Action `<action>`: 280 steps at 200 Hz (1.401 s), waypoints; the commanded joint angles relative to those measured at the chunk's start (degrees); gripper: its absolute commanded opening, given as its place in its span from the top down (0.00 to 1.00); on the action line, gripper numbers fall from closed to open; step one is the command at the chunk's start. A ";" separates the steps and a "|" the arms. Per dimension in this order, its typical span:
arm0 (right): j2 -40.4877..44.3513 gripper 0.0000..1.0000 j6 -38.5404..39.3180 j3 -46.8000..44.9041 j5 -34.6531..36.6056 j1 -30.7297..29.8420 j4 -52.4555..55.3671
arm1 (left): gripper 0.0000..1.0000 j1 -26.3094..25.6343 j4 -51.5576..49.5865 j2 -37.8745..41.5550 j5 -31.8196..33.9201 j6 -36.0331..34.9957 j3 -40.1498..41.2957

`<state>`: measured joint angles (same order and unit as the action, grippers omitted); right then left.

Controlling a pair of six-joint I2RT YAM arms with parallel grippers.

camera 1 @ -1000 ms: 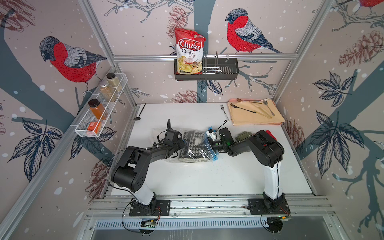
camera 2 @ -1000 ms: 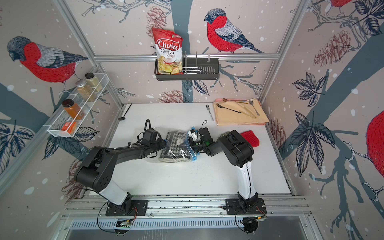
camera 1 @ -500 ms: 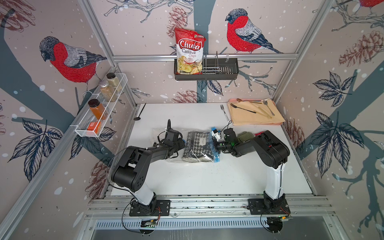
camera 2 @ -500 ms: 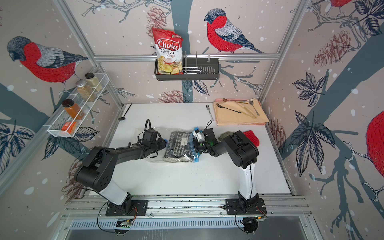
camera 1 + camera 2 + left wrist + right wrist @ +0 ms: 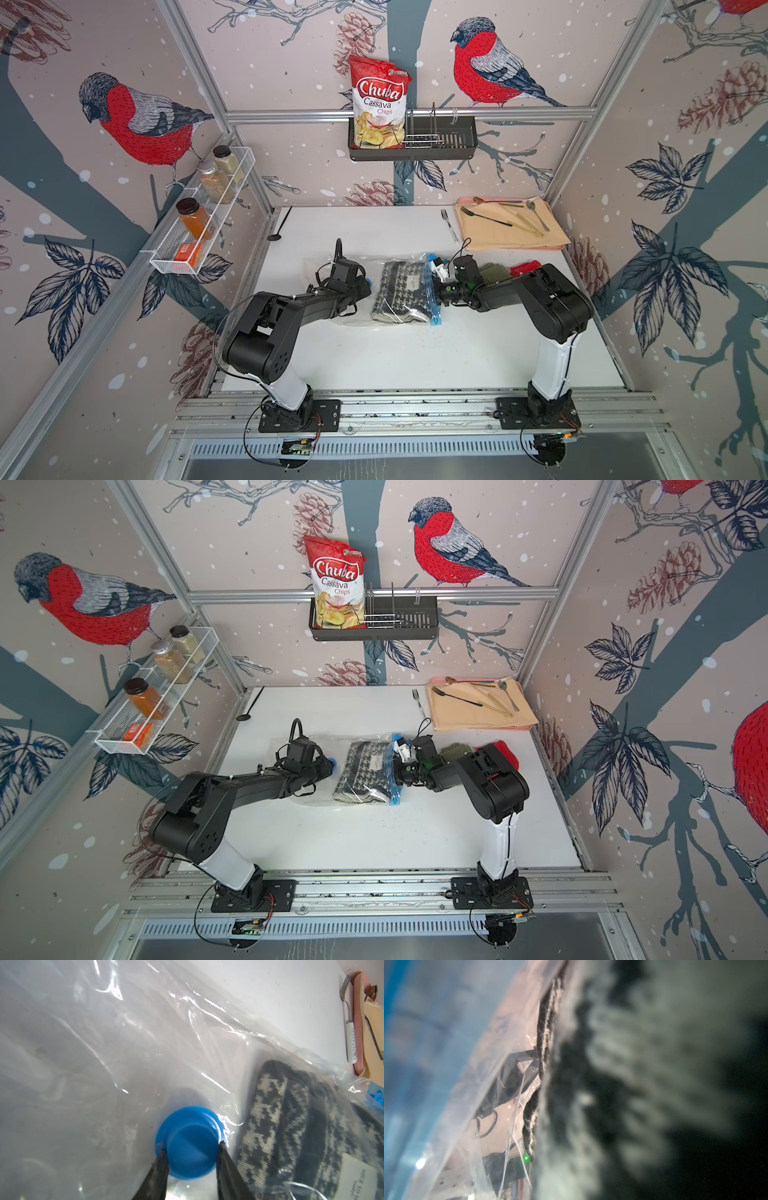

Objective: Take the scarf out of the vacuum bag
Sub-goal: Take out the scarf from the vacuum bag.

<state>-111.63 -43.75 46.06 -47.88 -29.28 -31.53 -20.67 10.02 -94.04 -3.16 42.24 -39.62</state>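
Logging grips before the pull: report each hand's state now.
Left hand: closed on the blue valve of the bag.
Right hand: at the bag mouth by the scarf; grip cannot be told.

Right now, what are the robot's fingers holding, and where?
The left fingers pinch the vacuum bag by its round blue valve. The right gripper is at the zip edge; its hold cannot be told.
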 commanded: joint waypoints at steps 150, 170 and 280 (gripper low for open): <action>1.21 1.00 1.82 -1.00 0.24 -1.33 -0.27 | 1.00 -0.26 -11.37 3.49 2.95 1.36 3.10; 1.59 1.00 1.82 -1.51 0.33 -1.14 -0.54 | 1.00 -0.25 -11.71 3.60 3.41 1.36 2.96; 3.78 1.00 1.91 -2.83 1.38 1.03 0.49 | 1.00 -0.26 -13.10 3.25 5.87 1.66 2.53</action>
<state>-108.81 -43.22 43.53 -46.85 -28.80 -30.98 -20.86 3.66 -90.26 -0.89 43.62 -37.21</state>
